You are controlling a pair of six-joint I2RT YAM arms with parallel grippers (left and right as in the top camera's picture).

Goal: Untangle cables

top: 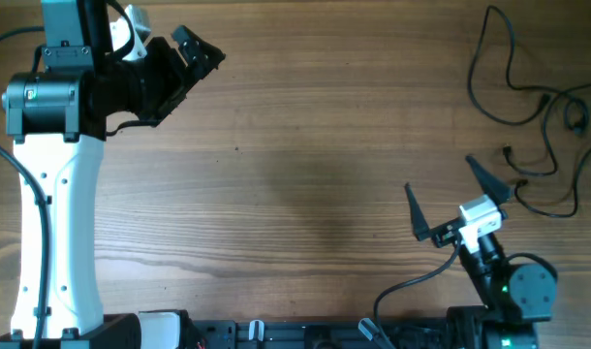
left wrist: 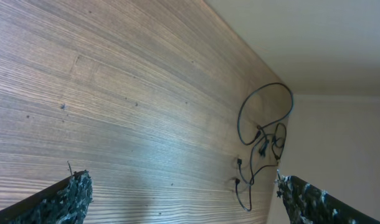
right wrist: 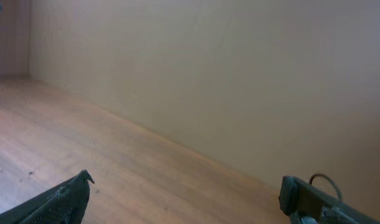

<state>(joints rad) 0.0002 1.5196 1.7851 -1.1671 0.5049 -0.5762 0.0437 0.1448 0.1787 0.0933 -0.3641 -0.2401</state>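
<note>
Bright, soft and even throughout, with no hard glare. Casts only faint, diffuse shadows on the table [top: 295, 145]. Looks crisp and undistorted from overhead, wood grain clear. Stays sharp from the left wrist on the grain and the far cables [left wrist: 265, 143], but dark and soft on the left fingertips [left wrist: 71, 199]. Appears hazy and washed out from the right wrist: pale wall [right wrist: 240, 74] featureless, right fingertips [right wrist: 65, 199] blurred.
</note>
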